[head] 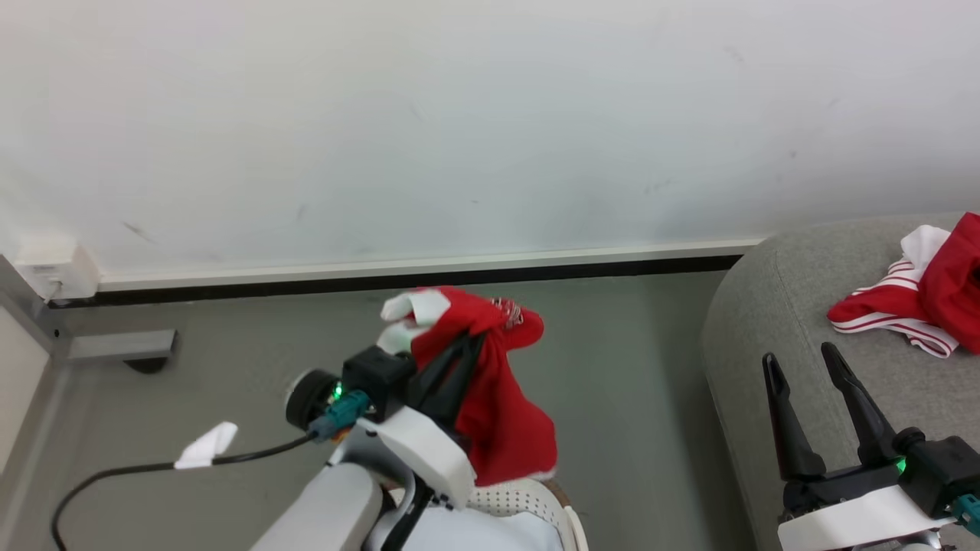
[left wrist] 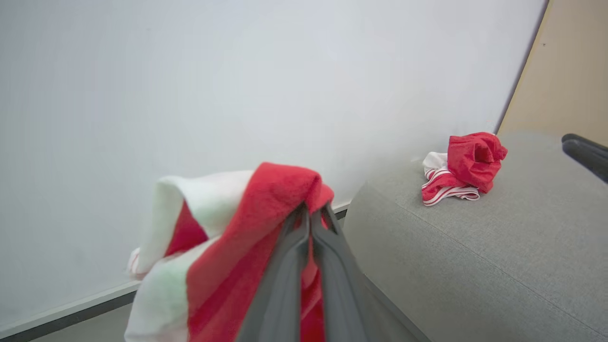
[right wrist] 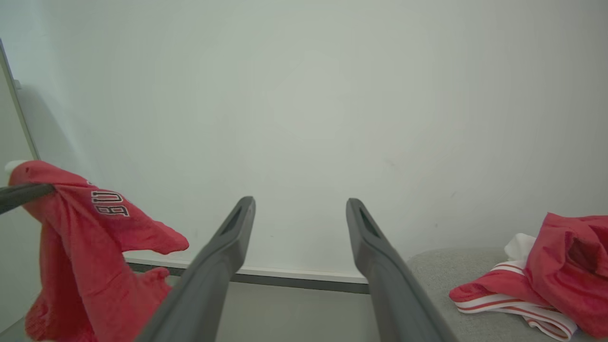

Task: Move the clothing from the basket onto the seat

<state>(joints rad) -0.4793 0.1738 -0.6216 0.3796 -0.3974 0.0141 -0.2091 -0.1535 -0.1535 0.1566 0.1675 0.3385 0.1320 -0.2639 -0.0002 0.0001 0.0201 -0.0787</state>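
Observation:
My left gripper (head: 471,340) is shut on a red garment (head: 501,398) with white trim and a number patch, held up above the cream basket (head: 528,501), whose perforated rim peeks out below it. In the left wrist view the closed fingers (left wrist: 311,223) pinch the red and white garment (left wrist: 247,228). It hangs at the left of the right wrist view too, the garment (right wrist: 90,247) draped from a dark finger. A red piece with white stripes (head: 919,298) lies on the grey seat (head: 773,321). My right gripper (head: 804,360) stands open over the seat's front, holding nothing.
A white wall with a pale baseboard (head: 421,268) runs behind. Grey floor (head: 628,367) separates basket and seat. A grey furniture leg and white box (head: 53,275) stand at the left. A black cable with a white tag (head: 203,448) trails from my left arm.

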